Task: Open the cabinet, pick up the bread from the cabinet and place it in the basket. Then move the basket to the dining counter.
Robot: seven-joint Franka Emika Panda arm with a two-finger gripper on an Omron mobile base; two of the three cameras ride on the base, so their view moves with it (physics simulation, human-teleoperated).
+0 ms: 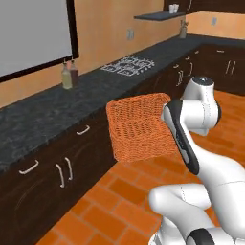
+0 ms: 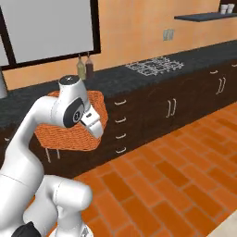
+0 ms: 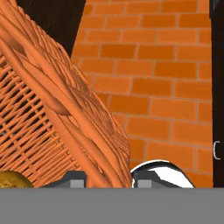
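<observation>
The basket [image 1: 139,127], square and of orange woven mesh with upright sides, is held in the air in front of the dark wood drawers, above the brick-patterned orange floor [image 1: 119,191]. In the hand view its thick plaited rim [image 3: 94,131] is seen clamped between the parted fingers of the gripper [image 3: 108,178]. The bread [image 3: 13,179], a rounded golden lump, is seen inside the basket at the lower left of the hand view. On the black speckled table [image 1: 43,112] two glass bottles [image 1: 70,74] are set close together, beyond them a wire-grated hob [image 1: 128,65]. No writing can be read.
</observation>
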